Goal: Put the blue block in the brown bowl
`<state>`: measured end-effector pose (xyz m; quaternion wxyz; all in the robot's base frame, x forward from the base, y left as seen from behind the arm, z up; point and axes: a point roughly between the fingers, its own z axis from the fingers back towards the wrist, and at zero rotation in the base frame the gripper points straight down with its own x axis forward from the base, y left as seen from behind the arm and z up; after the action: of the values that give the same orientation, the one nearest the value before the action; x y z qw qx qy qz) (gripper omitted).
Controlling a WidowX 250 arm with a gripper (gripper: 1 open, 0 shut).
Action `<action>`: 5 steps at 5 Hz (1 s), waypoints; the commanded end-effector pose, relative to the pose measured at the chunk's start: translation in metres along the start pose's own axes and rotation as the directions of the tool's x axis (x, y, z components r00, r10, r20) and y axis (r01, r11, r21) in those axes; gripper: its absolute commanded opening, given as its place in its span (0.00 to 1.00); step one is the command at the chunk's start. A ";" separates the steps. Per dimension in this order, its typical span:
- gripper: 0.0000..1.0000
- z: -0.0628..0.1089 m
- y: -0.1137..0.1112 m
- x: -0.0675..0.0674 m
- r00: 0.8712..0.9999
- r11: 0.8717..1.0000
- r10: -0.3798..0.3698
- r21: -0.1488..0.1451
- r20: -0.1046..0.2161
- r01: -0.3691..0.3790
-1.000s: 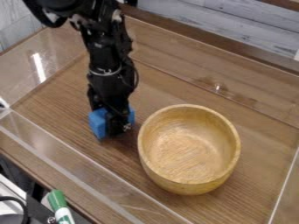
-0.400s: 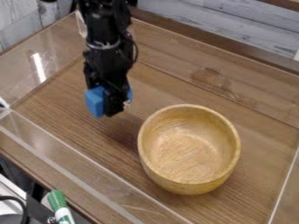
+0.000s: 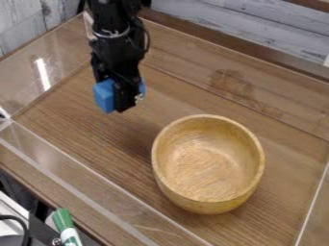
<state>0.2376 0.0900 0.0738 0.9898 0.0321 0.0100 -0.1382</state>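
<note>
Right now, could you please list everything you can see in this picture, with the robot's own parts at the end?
blue block: one, bright blue, held in the claw, off the table, left of the bowl.
brown bowl: one, light-brown wood, empty, on the table at right of centre.
table: one, brown wood grain, under everything.
clear wall: transparent, along the table's near edge.
green-capped object: one, bottom left, partly cut off.
arm: one, black, upper left.
claw: one, black, pointing down, shut on the blue block.

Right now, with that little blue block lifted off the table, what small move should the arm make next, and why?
Probably carry it sideways toward the large round light-brown wooden bowl. The end effector is shut on the small bright blue foam-like block, which hangs clear of the wooden tabletop, up and left of the empty bowl, not yet over it.
</note>
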 end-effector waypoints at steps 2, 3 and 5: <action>0.00 0.009 0.030 0.022 0.994 0.998 0.003 0.062 0.108 -0.009; 0.00 0.001 0.042 0.030 0.993 0.998 -0.004 0.067 0.121 -0.004; 0.00 -0.017 0.062 0.045 0.990 0.997 -0.022 0.071 0.140 0.012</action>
<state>0.2871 0.1305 0.0417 0.9868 0.0383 -0.0366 -0.1532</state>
